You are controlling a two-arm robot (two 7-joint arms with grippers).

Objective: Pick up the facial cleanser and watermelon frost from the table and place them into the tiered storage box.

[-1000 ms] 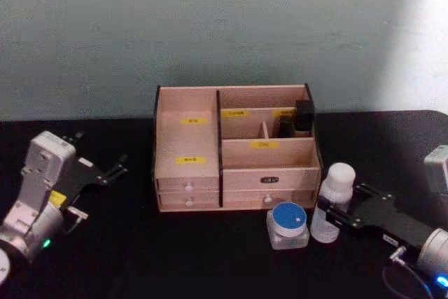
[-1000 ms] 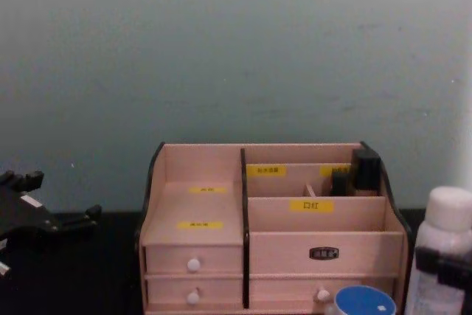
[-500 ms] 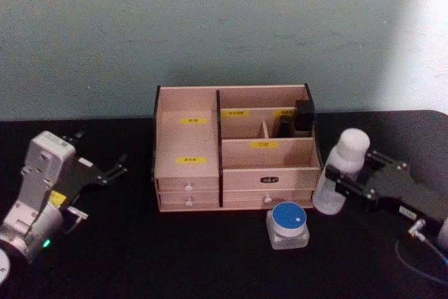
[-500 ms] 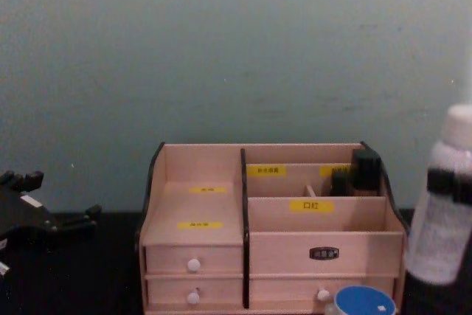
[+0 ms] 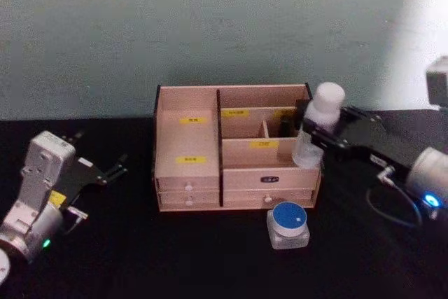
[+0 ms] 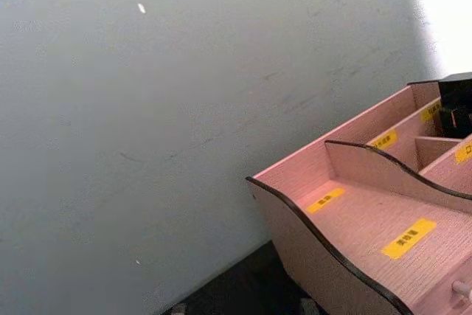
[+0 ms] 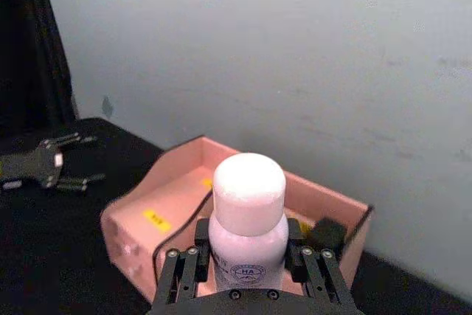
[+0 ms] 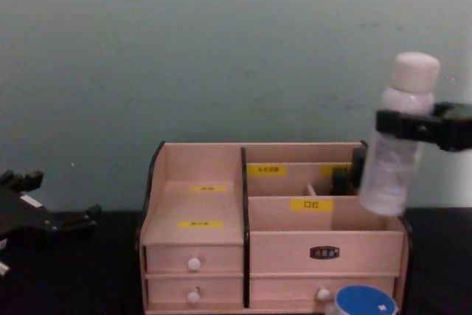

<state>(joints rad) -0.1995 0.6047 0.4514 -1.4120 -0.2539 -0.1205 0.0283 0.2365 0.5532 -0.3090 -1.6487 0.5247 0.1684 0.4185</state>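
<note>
The facial cleanser, a clear bottle with a white cap, hangs slightly tilted over the right end of the tiered storage box, above its front right compartment. My right gripper is shut on the bottle's upper body, reaching in from the right. The chest view shows the bottle in the right gripper at the box's upper right end. In the right wrist view the fingers clamp the bottle. The watermelon frost, a small jar with a blue lid, stands on the table before the box. My left gripper rests open at the left.
A black item stands in the box's back right compartment, just behind the bottle. The black table ends against a grey-green wall. A cable loops beside my right arm. The left wrist view shows the box's left side.
My right gripper has lifted the bottle off the table, carried it up and to the left, and now holds it over the box's right end. The left arm has not moved.
</note>
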